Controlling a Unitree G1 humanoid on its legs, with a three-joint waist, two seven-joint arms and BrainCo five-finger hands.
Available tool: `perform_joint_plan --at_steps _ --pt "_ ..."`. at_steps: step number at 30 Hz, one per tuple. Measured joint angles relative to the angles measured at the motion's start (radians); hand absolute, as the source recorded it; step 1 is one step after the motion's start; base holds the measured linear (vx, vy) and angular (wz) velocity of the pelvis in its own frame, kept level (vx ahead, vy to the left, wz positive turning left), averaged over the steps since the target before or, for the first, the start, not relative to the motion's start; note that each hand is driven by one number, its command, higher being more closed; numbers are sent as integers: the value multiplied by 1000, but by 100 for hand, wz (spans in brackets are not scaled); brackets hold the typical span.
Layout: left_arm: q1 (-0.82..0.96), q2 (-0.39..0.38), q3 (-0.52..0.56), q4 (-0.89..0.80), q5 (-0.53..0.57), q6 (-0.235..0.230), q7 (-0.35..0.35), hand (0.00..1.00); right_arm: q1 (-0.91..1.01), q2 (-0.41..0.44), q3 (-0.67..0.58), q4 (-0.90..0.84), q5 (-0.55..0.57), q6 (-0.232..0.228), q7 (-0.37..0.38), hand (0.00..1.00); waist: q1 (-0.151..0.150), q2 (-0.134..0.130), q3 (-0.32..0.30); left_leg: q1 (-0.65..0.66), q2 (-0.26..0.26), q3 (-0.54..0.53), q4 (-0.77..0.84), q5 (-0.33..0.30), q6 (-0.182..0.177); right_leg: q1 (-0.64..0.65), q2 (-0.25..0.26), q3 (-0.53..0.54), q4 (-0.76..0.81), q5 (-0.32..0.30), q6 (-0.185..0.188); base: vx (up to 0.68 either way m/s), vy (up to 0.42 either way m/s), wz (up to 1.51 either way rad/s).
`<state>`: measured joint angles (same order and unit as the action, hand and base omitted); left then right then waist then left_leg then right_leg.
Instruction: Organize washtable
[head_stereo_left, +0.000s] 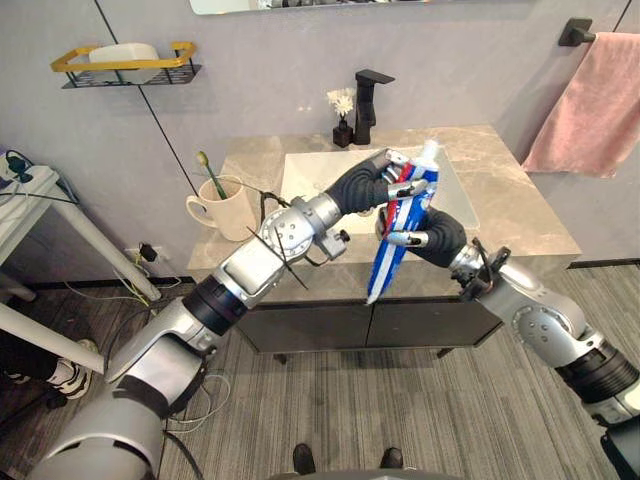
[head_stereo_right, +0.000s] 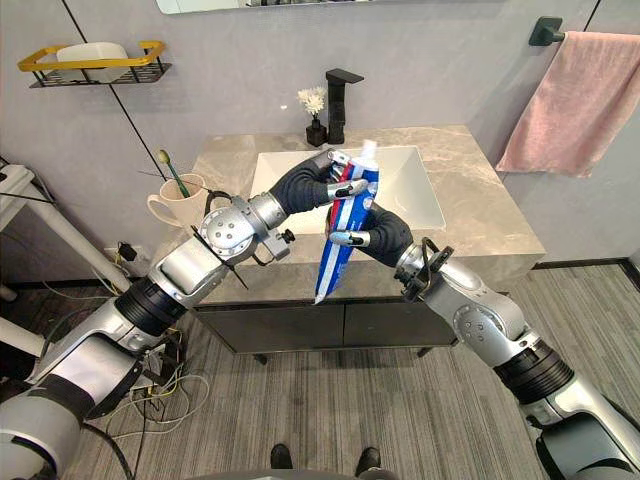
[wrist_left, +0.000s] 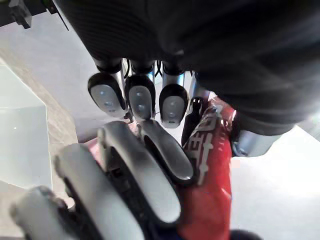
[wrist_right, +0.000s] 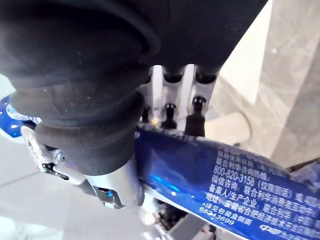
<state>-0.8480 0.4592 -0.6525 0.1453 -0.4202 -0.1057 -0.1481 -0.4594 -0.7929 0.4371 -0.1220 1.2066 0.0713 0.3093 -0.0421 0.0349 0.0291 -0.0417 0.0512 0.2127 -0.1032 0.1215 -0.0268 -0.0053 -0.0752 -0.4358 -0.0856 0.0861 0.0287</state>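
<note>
1. Left eye view: the toothpaste tube (head_stereo_left: 384, 268) hangs nearly upright over the sink (head_stereo_left: 300, 172). Its cap points up and its flat tail reaches down past the near edge of the tabletop (head_stereo_left: 520, 215). The left robot hand (head_stereo_left: 392, 182) is curled round it near the cap. The right robot hand (head_stereo_left: 412, 238) wraps it just below, about mid-length. A mug (head_stereo_left: 228, 210) holding a toothbrush (head_stereo_left: 207, 170) stands on the left of the tabletop.
2. Right eye view: the same double hold shows, with the faucet (head_stereo_right: 340, 95) at the sink's far edge.
3. Left wrist view: the fingers (wrist_left: 140, 102) close over the tube's red part.
4. Right wrist view: the tube's blue body lies across the palm, with fingertips behind it.
5. Handling: the tube looks light, soft-walled and glossy, so a hard squeeze could dent it. The stiffer shoulder under the cap seems the safest place to hold, since the tail will flop.
</note>
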Motion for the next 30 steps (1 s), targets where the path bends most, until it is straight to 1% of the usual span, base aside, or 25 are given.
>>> perform_joint_plan --at_steps 6,7,11,14,17,18,20,22,24,25,26,28,29,30 --pt "2 5 0 0 0 7 0 100 -3 1 0 -1 -3 0 1 100 0 1 3 0 -1 -1 0 0 0 0 -1 0 1 0 0 0 0 0" --pt "2 5 0 0 0 7 0 0 -3 1 0 0 -3 0 0 100 0 1 3 0 -1 -1 0 0 0 0 -1 0 1 0 0 0 0 0" --pt "5 7 14 0 0 8 1 0 -4 2 -22 0 -15 0 -4 100 0 2 4 0 -1 -2 0 0 0 0 -1 -1 1 0 0 0 0 0" --pt "8 22 32 0 -1 8 -2 0 -17 4 -77 7 -23 -3 -14 100 0 2 7 0 -1 -4 0 0 0 0 -1 -2 2 0 0 0 0 0" --pt "36 46 40 -1 -11 9 -4 0 -35 9 -152 20 -27 -30 -28 100 1 5 9 0 -2 -6 0 1 1 2 -1 -4 2 -1 0 0 0 0" --pt "54 63 40 -2 -27 10 -5 0 -45 9 -173 20 -29 -47 -30 100 0 6 10 0 -2 -8 0 1 1 2 -1 -5 2 -1 0 0 0 0" --pt "85 89 79 -16 -45 13 -6 0 -59 9 -195 20 -30 -67 -31 100 0 6 10 0 -1 -10 0 2 0 2 0 -6 2 -1 -1 0 0 2" --pt "103 130 133 -39 -79 13 -3 0 -60 9 -211 20 -30 -76 -31 100 0 6 10 0 -1 -18 0 3 -2 5 1 -13 2 -1 -4 4 1 8" --pt "127 195 224 -83 -103 10 0 0 -60 9 -211 20 -30 -77 -31 100 2 6 10 0 0 -26 0 5 -1 10 2 -22 3 -2 -5 30 13 12" --pt "134 211 245 -94 -115 8 2 0 -59 8 -211 20 -30 -78 -31 100 3 6 10 0 0 -29 0 5 -1 12 2 -25 3 -2 -5 44 25 17" --pt "166 251 314 -136 -120 5 4 0 -58 7 -211 20 -31 -78 -31 100 6 6 10 1 -1 -38 0 5 -1 17 2 -33 4 -3 -5 30 22 13" --pt "204 280 366 -171 -128 -4 7 0 -57 5 -211 20 -31 -81 -31 100 12 6 10 1 -1 -39 0 5 -1 17 1 -34 5 -4 -5 14 12 5" --pt "239 300 408 -194 -139 -13 11 0 -53 1 -211 20 -32 -86 -31 100 16 6 10 1 -1 -40 0 5 -1 17 1 -34 6 -5 -6 21 25 3" --pt "309 324 489 -230 -161 -25 20 0 -42 -10 -212 20 -37 -88 -30 100 24 6 10 2 -1 -43 0 5 -1 17 1 -36 12 -9 -6 24 28 5"
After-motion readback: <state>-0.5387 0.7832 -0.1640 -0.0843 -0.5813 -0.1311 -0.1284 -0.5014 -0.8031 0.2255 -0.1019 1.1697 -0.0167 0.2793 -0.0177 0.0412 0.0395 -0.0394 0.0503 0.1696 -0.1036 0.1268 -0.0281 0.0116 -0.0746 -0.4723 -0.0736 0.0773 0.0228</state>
